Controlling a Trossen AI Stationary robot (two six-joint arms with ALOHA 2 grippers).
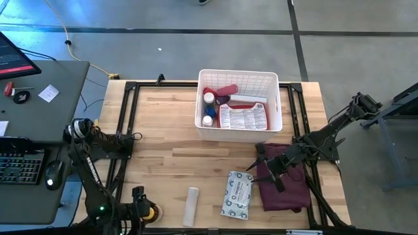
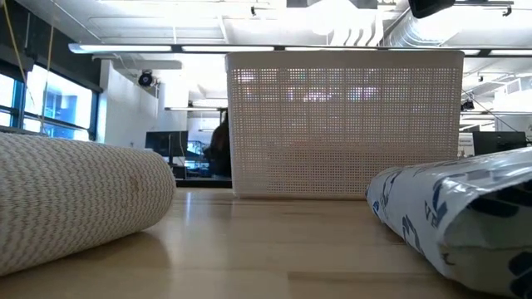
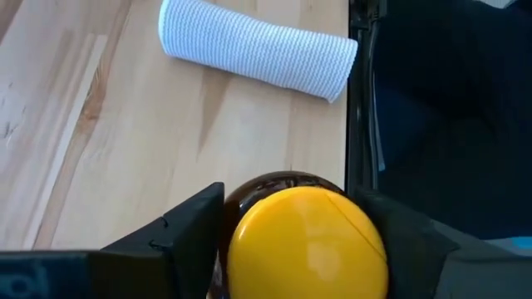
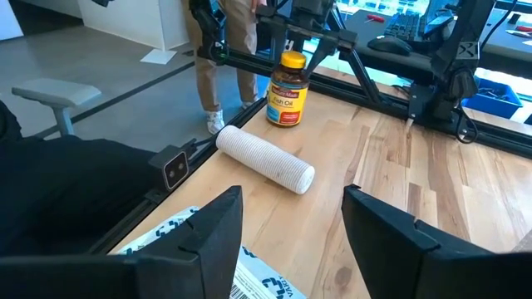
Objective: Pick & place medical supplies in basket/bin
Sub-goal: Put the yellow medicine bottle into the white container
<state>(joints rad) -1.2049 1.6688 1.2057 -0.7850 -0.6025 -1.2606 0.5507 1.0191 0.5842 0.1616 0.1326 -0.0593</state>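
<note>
Left tool (image 3: 303, 241) down over the yellow-lidded bottle (image 3: 306, 242) near the white roll (image 3: 258, 50), fingers straddling the lid, whether gripping, cannot tell, right tool (image 4: 291, 224) half open, empty, over the maroon cloth (image 1: 287, 189), basket (image 1: 274, 108) well beyond the roll.

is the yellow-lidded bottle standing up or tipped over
Upright: the right wrist view shows the bottle standing on the table, yellow lid on top, the left gripper around it.

Basket (image 1: 239, 78): white lattice. Roll (image 3: 258, 50): white, ribbed weave. Bottle (image 4: 288, 89): amber, yellow lid. Cloth (image 1: 287, 189): maroon. Counter (image 1: 163, 150): pale wood.
</note>
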